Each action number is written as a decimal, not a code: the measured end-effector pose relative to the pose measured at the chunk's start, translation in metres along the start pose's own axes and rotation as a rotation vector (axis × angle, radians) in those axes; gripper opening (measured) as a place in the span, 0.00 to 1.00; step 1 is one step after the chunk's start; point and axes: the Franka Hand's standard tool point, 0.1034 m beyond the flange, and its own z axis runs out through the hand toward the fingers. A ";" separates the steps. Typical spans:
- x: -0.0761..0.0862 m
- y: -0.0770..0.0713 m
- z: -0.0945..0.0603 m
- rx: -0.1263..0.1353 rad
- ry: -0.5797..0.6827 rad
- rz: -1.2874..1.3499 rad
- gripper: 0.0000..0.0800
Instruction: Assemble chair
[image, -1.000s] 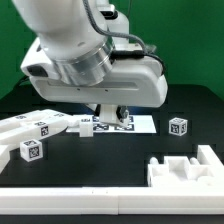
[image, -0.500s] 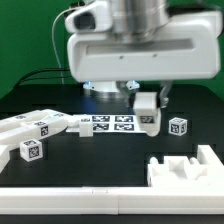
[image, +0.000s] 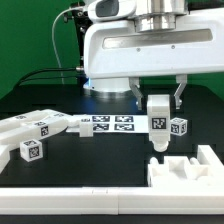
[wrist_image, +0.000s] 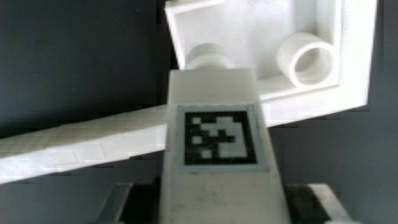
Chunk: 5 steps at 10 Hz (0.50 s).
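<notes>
White tagged plastic bar (image: 158, 124): upright, clenched in my claw (image: 158, 100).
White notched plastic panel (image: 186, 170): I'd centre over its socket (wrist_image: 306, 58), lower slowly.

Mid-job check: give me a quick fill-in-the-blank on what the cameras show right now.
The claw is shut on a white bar, held ____.
The bar's face carries a black-and-white ____.
The bar is over the notched white piece on the exterior view's ____ side.
Missing: upright; tag; right.
</notes>
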 end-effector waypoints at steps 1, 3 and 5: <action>0.016 -0.017 -0.009 -0.003 0.101 -0.057 0.36; 0.014 -0.035 -0.006 0.004 0.157 -0.074 0.36; 0.014 -0.036 -0.005 0.002 0.155 -0.068 0.36</action>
